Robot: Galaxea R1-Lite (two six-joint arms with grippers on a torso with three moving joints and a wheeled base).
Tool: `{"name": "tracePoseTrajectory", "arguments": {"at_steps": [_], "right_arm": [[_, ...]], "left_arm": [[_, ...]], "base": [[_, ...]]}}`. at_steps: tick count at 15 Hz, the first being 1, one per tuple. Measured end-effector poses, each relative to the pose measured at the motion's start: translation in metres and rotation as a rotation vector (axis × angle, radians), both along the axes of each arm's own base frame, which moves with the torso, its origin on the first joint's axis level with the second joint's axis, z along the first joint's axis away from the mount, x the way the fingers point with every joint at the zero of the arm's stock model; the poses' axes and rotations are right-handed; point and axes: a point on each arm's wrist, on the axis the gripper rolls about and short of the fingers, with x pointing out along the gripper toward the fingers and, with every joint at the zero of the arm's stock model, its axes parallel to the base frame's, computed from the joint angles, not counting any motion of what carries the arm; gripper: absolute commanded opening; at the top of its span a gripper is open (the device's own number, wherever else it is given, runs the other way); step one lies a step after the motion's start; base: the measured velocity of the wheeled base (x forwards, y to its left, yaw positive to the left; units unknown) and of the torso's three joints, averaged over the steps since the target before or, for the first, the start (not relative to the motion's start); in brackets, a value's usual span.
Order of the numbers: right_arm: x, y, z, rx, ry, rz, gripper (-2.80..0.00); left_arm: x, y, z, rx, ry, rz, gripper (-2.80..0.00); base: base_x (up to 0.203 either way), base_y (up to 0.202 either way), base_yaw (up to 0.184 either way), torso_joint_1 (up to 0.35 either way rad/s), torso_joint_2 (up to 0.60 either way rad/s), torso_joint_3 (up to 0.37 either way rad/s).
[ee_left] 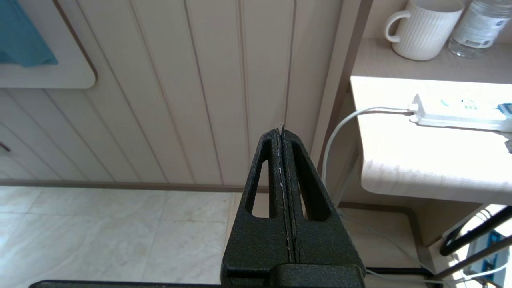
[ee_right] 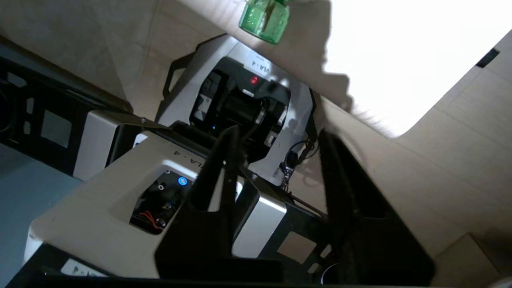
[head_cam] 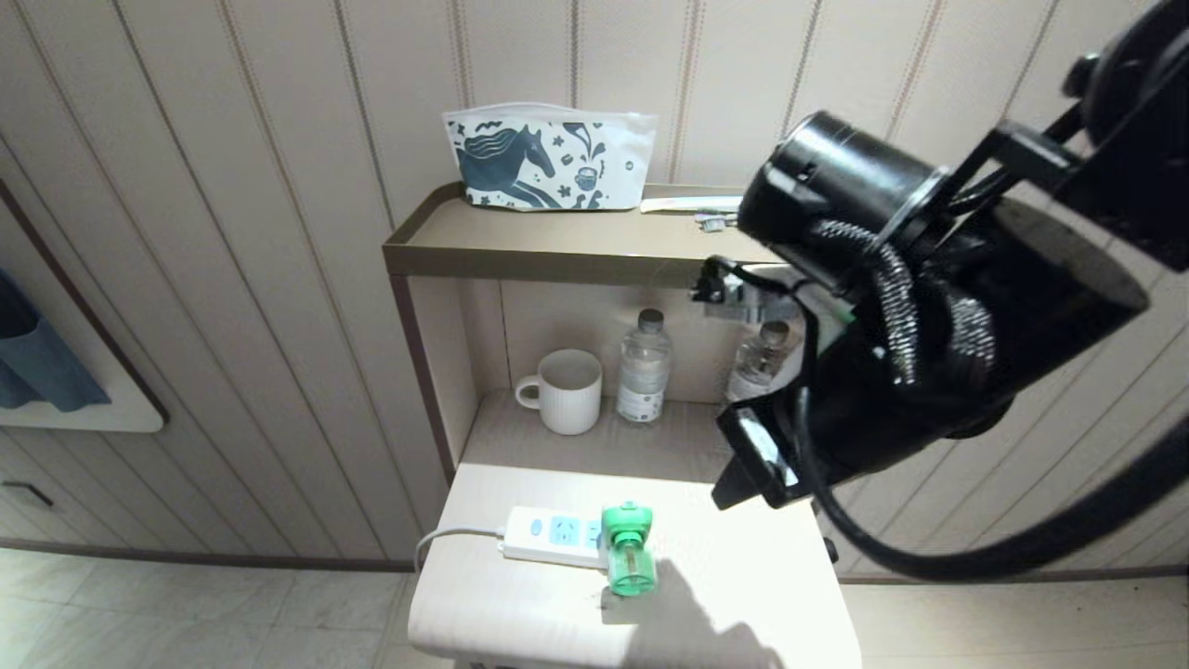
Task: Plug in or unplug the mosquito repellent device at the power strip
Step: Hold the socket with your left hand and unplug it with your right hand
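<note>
- Mosquito repellent device (head_cam: pixel 628 548) sits plugged into the power strip (head_cam: pixel 555 536), at the strip's right-hand end; green bottle points toward the front edge of the tabletop (head_cam: pixel 743 595)
- Power strip lies flat on the pale tabletop, near its left edge, running roughly parallel to the front edge; two light-blue socket faces and the blue oval button are exposed left of the device
- Grey-white cord (head_cam: pixel 446 539) leaves the strip's left end and drops over the tabletop's left edge
- Right gripper (ee_right: pixel 280 152): fingers spread apart with a clear gap, nothing between them; it hangs above the tabletop's right side, well apart from the device, whose bottle shows at the border of the right wrist view
- Right arm (head_cam: pixel 929 325) is raised high over the right side of the tabletop, covering much of the head view; its shadow falls just right of the device
- Left gripper (ee_left: pixel 282 132): fingers pressed together, holding nothing; parked low, off the tabletop's left edge, above the tiled floor (ee_left: pixel 100 236)
- Recessed shelf behind the tabletop: white ribbed mug (head_cam: pixel 567 390) near its left wall, two clear water bottles (head_cam: pixel 643 368) to the mug's right
- Top shelf: horse-print pouch (head_cam: pixel 548 158) standing against the panelled wall
</note>
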Motion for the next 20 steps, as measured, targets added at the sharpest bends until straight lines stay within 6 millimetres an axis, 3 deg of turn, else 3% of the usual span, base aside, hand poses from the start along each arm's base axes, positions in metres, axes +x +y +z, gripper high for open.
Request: {"name": "tracePoseTrajectory", "arguments": {"at_steps": [4, 10, 20], "right_arm": [[0.014, 0.031, -0.035, -0.073, 0.085, -0.013, 0.0], [0.045, 0.061, -0.085, -0.127, 0.129, -0.023, 0.0], [0.096, 0.074, -0.143, -0.145, 0.131, -0.057, 0.0]], "left_arm": [[0.0, 0.0, 0.0, 0.0, 0.0, -0.001, -2.8], [0.0, 0.0, 0.0, 0.0, 0.0, 0.0, -2.8], [0.0, 0.0, 0.0, 0.0, 0.0, -0.001, -2.8]], "base": [[0.0, 0.0, 0.0, 0.0, 0.0, 0.0], [0.0, 0.0, 0.0, 0.0, 0.0, 0.0], [0.0, 0.0, 0.0, 0.0, 0.0, 0.0]]}}
